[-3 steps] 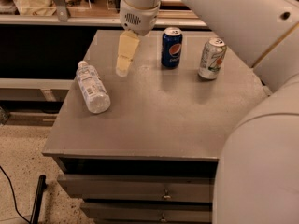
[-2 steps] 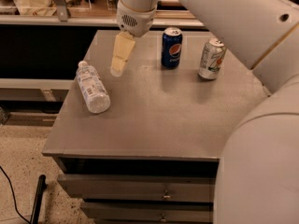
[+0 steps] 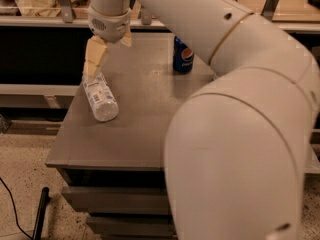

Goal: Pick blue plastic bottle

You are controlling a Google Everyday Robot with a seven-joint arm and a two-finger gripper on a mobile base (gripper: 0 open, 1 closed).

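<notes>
as the scene stands: the pick looks to be in its approach stage; nothing is lifted and nothing is held.
target: the blue plastic bottle [image 3: 100, 99] lies on its side near the left edge of the table [image 3: 145, 119], broad base toward the camera, neck end pointing to the far side.
gripper: the gripper [image 3: 106, 59] hangs just above the far end of the bottle, on an arm that sweeps in from the right foreground.
claw state: spread and holding nothing; one tan finger [image 3: 95, 59] slants down toward the bottle's neck end, and the other shows apart from it, higher and to the right, close under the wrist.
contact: the lower fingertip overlaps the bottle's far end in this view; whether it touches cannot be told.
done, as judged: the claw is brought over the right object and opened.
left, as judged: straddle the bottle with both fingers, close on it, then raise it clear of the table.
bystander: the dark blue pepsi can [image 3: 183, 56] stands upright at the back of the table, well apart from the bottle and the claw.
hidden: the arm's bulk covers the right part of the table, so what stands there cannot be told.
</notes>
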